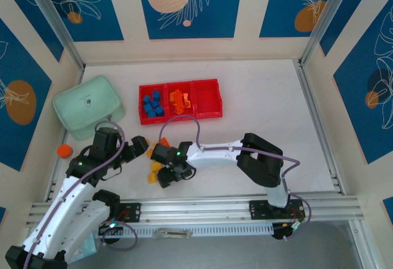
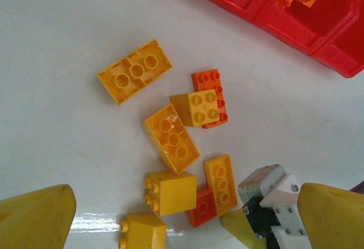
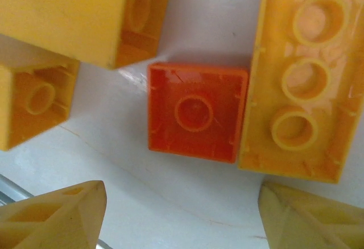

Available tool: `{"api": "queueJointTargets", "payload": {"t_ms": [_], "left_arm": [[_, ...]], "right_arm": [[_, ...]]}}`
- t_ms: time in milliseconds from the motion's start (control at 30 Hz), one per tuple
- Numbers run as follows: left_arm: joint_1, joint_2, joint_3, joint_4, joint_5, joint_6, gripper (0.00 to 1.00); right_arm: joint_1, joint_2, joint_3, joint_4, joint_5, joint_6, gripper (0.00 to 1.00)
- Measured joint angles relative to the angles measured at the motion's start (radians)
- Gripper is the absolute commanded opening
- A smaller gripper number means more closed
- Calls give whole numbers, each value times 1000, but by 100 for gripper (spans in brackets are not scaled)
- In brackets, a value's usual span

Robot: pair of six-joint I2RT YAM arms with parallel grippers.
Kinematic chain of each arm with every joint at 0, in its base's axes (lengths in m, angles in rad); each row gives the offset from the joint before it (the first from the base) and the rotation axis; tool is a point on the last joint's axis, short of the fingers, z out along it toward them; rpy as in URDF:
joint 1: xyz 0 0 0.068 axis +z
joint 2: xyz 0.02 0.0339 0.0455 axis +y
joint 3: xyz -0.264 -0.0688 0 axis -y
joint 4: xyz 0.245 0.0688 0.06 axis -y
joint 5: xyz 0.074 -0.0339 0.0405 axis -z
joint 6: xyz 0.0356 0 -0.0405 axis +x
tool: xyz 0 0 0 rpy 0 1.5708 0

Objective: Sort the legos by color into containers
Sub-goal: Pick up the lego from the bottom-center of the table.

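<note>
An orange brick (image 3: pixel 196 112) lies upside down on the table (image 3: pixel 193 27), hollow side up. It sits just ahead of the right claw (image 3: pixel 182 195), about in line with the gap between the tips. The brick is beyond the fingers (image 3: pixel 54 215), not between them. This claw's jaws stand spread, with bare table between them and nothing pinched. A long yellow brick (image 3: pixel 301 78), also upside down, touches the orange brick's right edge. Two more yellow bricks (image 3: pixel 68 16) lie to its left, a little apart from it.

The left wrist camera shows these pieces as part of a loose pile (image 2: pixel 172 138) of yellow and orange bricks lying close together on the table. The right claw comes in at the pile's lower right edge. The left claw (image 2: pixel 185 203) hangs over the pile with its jaws spread wide and nothing between them. Its two yellow fingers sit at the lower corners of that view.

From above, the pile and both claws are at the near side of the table, left of centre. The tray (image 1: pixel 207 97) lies farther back, apart from the pile. Its left compartment holds blue bricks (image 1: pixel 152 105) and its middle one holds orange bricks (image 1: pixel 179 100), though from this height I cannot tell how many. A mint case (image 1: pixel 89 106) sits left of the tray. An orange cap (image 1: pixel 63 151) lies near the table's left edge, beside the left arm.
</note>
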Motion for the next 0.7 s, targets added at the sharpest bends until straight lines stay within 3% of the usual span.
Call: {"api": "queueJointTargets", "payload": {"t_ms": [300,700], "left_arm": [[0,-6,16,-14,-17,0,99],[0,-13,16,-16,-31,0,99]], "right_arm": [[-34,49,72,22,90,-15,71],[11,64,90,-22,158,-48,58]]}}
